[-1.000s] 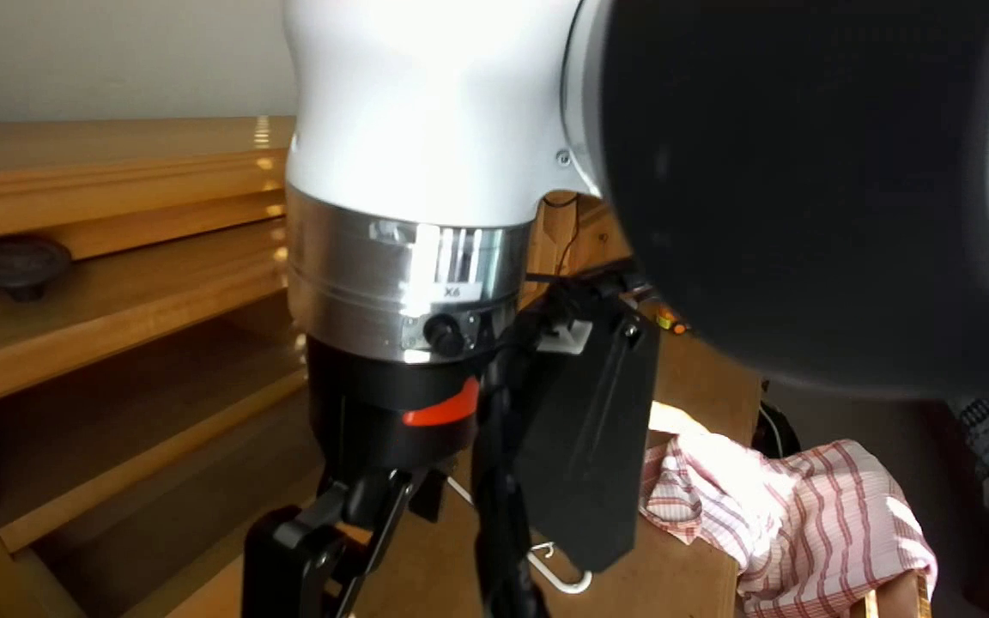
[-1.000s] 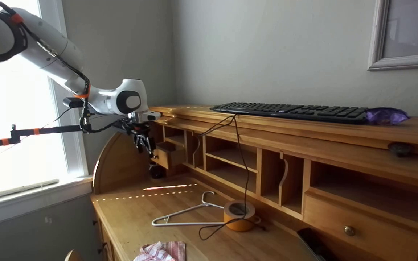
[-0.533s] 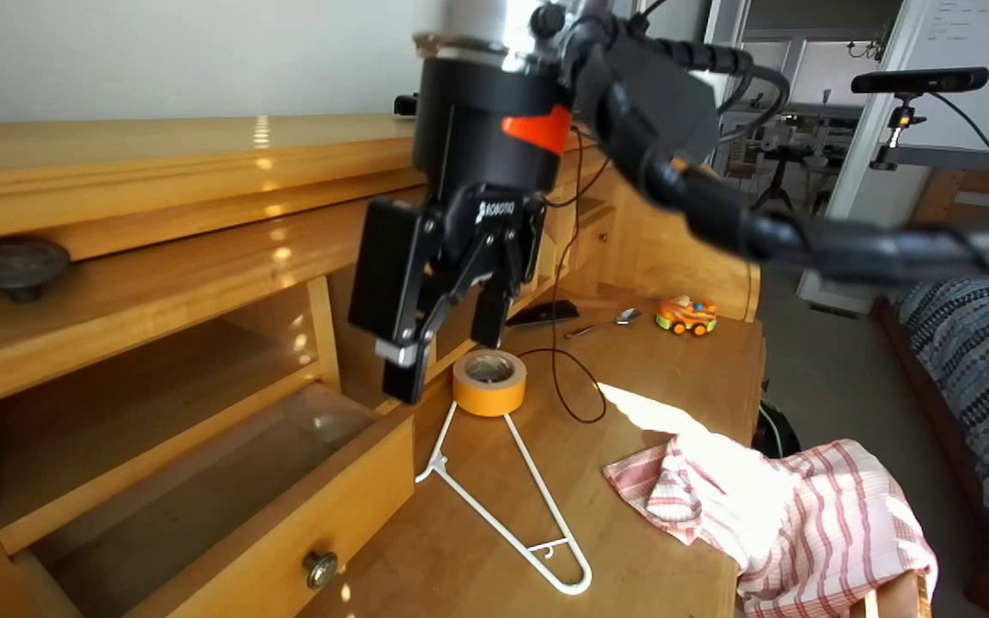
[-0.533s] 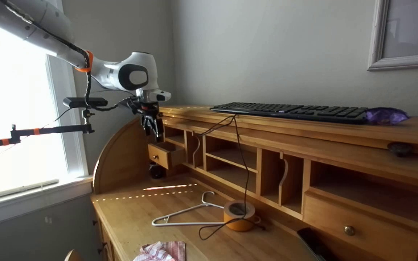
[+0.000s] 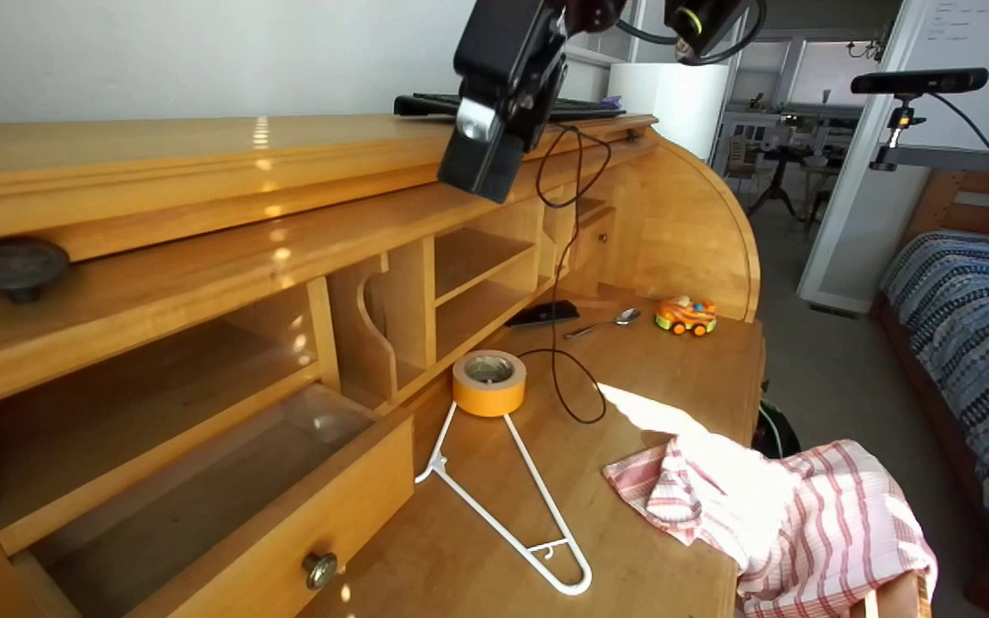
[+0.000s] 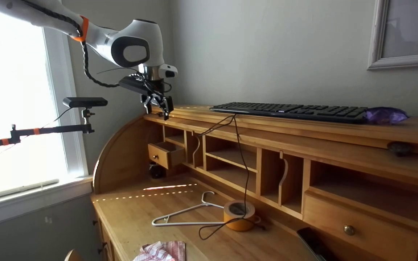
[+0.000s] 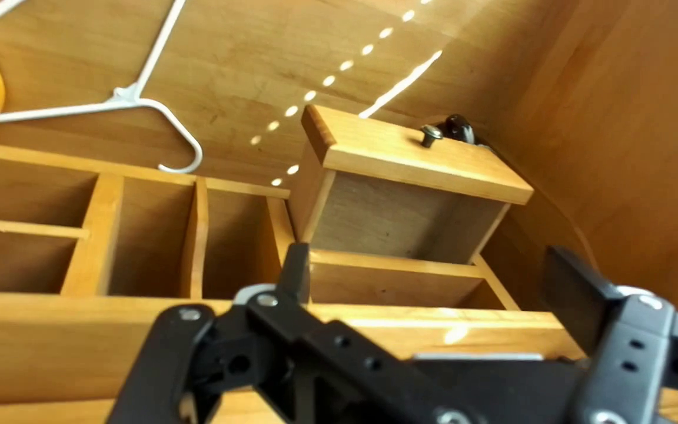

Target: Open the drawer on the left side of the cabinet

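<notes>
The drawer [image 5: 366, 498] is pulled out of the cabinet [image 5: 683, 232], and its inside shows bare wood. Its round brass knob [image 5: 320, 570] is uncovered. In an exterior view the same drawer [image 6: 158, 154] stands out at the cabinet's far left end beside the curved side panel [image 6: 122, 159]. In the wrist view the drawer [image 7: 374, 135] is beyond my fingertips, with its knob [image 7: 431, 135] on the front. My gripper [image 7: 430, 259] is open with nothing between the fingers. In an exterior view the gripper [image 6: 157, 111] hangs above the drawer, at the height of the cabinet's top, apart from it.
A keyboard [image 6: 289, 110] and purple wrapper [image 6: 386, 115] lie on the top, with a cable hanging down. A hanger [image 5: 512, 524], tape roll [image 5: 488, 397], striped cloth [image 5: 803, 515] and toy car [image 5: 685, 317] are on the desk. A camera [image 6: 85, 102] stands on a bar near the arm.
My gripper has risen from beside the drawer front to the height of the cabinet's top and backed off the knob. The drawer has stayed pulled out.
</notes>
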Robot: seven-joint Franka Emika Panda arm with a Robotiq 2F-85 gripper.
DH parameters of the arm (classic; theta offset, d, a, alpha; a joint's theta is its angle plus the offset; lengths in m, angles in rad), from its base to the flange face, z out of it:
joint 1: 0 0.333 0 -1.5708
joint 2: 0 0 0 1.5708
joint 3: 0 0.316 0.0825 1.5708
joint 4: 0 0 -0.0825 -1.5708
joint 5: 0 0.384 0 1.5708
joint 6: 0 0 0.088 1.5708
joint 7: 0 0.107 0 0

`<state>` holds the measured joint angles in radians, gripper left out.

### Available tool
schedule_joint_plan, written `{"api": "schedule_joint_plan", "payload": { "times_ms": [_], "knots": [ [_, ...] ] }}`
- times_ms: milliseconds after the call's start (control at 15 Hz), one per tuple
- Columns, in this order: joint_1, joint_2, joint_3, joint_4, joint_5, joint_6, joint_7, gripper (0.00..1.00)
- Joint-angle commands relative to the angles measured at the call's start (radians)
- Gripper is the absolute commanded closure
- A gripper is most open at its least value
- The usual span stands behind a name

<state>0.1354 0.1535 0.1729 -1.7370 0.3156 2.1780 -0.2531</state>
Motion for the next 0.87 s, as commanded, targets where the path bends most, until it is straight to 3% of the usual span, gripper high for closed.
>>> {"api": "schedule_joint_plan", "payload": {
  "times_ms": [0,200,267,800],
  "knots": [
    [-0.024,-0.089,0.014,-0.073,0.104,0.002,-0.167,0.0],
    [-0.021,-0.128,-0.002,-0.115,0.147,0.059,-0.199,0.0],
    [-0.008,-0.077,-0.002,-0.038,0.1,0.007,-0.148,0.0],
    [-0.013,-0.102,-0.007,-0.072,0.118,0.034,-0.17,0.0]
  ]
}}
